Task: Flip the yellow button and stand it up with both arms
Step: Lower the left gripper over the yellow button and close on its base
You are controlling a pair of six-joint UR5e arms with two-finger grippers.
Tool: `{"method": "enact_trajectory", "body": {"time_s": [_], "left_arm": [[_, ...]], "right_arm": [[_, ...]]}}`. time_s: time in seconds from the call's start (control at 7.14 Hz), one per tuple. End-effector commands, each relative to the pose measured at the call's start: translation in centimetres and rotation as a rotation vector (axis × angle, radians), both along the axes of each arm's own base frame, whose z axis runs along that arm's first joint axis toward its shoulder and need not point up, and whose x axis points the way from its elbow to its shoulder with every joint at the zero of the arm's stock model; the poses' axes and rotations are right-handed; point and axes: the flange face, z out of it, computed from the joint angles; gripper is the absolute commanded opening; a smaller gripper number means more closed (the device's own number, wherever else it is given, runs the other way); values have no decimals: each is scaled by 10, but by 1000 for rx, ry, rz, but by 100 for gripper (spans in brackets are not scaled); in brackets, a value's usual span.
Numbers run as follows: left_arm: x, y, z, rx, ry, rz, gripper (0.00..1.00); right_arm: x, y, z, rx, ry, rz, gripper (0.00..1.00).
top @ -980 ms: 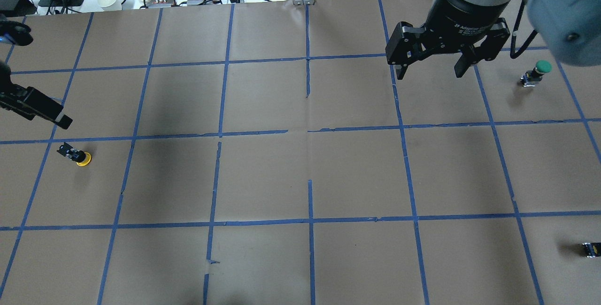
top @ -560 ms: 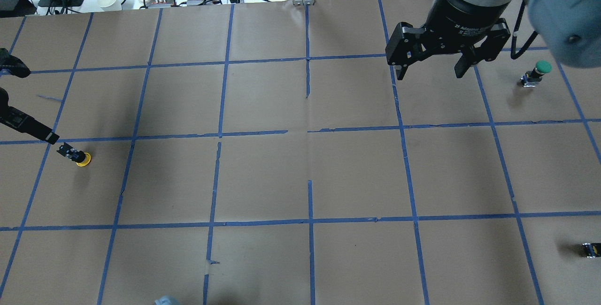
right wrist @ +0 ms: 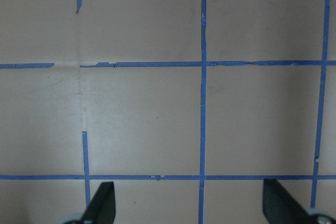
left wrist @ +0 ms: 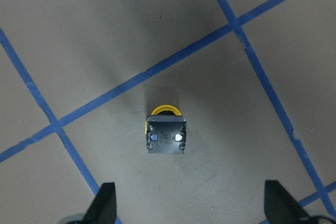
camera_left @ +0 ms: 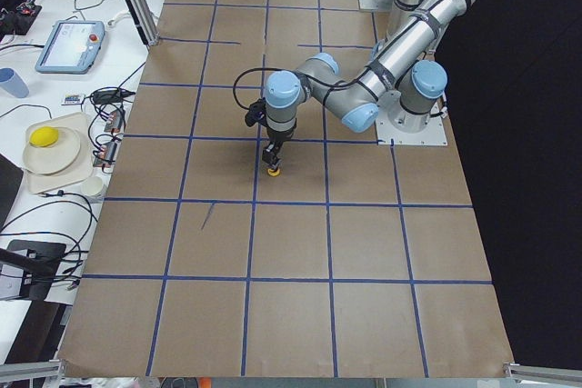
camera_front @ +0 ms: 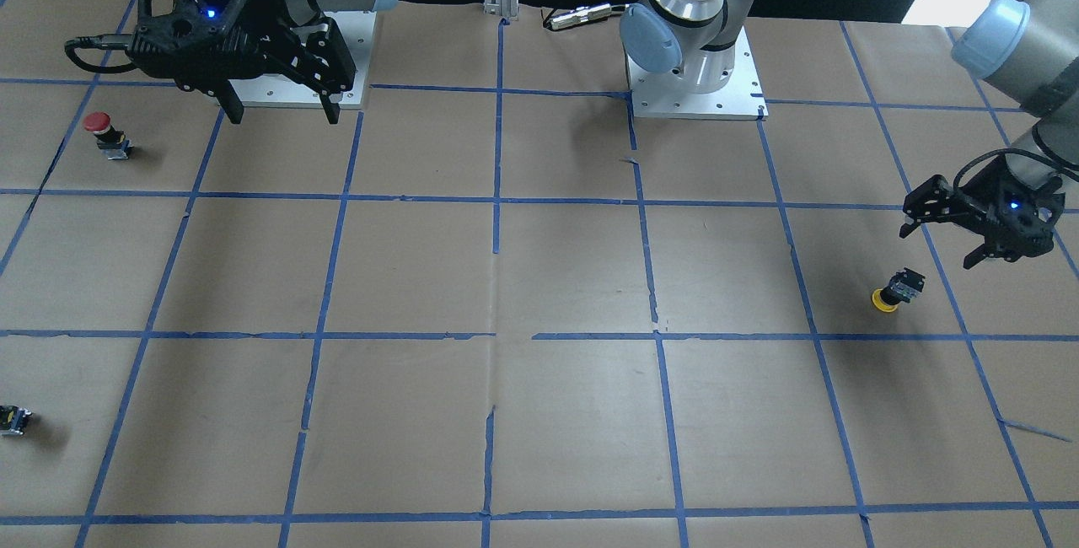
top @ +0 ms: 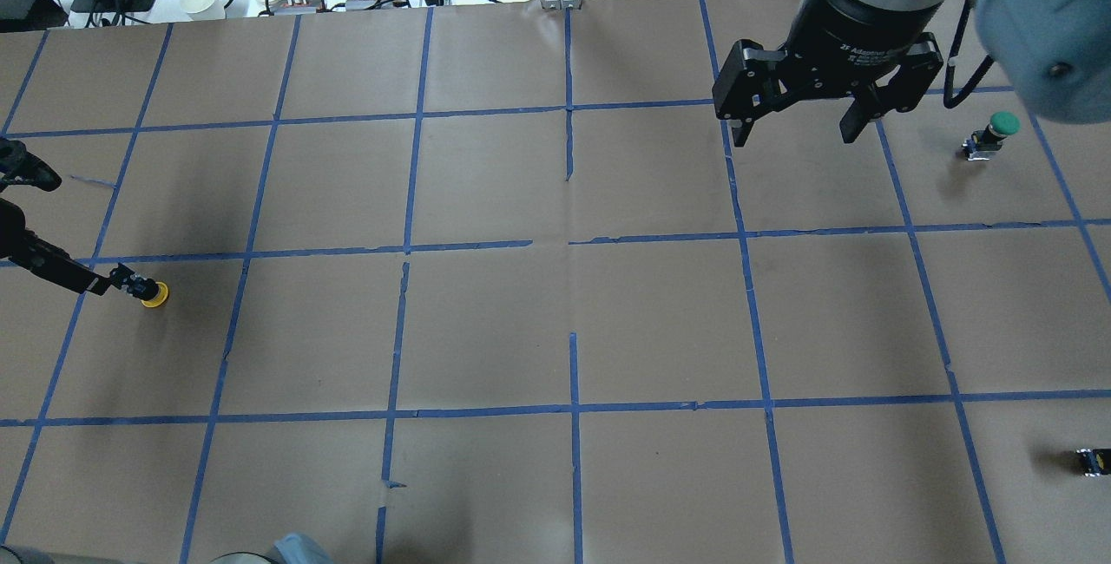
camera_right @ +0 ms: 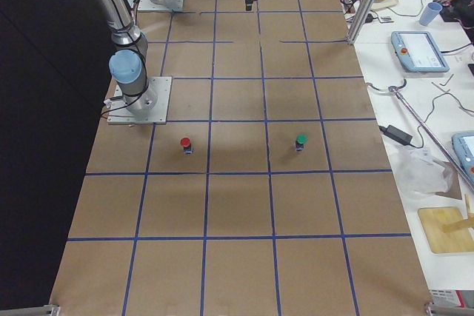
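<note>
Left claw [left wrist: 191, 208] dropped; yellow button [left wrist: 166, 136] just beneath.

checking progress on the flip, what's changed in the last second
The left claw closed in on the yellow button and now hangs just short of it, open, gripping nothing. The button itself has not moved, and the right claw stayed open where it was.

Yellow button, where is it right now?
In the overhead view the yellow button sits cap-down at the far left, just below a blue tape line in the picture. The open left tool is right above it.
</note>
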Motion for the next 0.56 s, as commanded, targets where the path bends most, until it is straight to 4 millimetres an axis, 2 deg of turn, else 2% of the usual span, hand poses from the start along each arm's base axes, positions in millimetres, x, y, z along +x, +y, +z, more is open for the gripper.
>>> {"method": "enact_trajectory", "body": {"time_s": [0.0, 0.42], "left_arm": [[-1, 1, -24, -21, -14, -44, 99], [-17, -11, -41, -8, 15, -99, 99]], "right_arm": [[1, 0, 0, 0, 0, 1, 100], [0, 0, 0, -2, 0, 0, 100]]}}
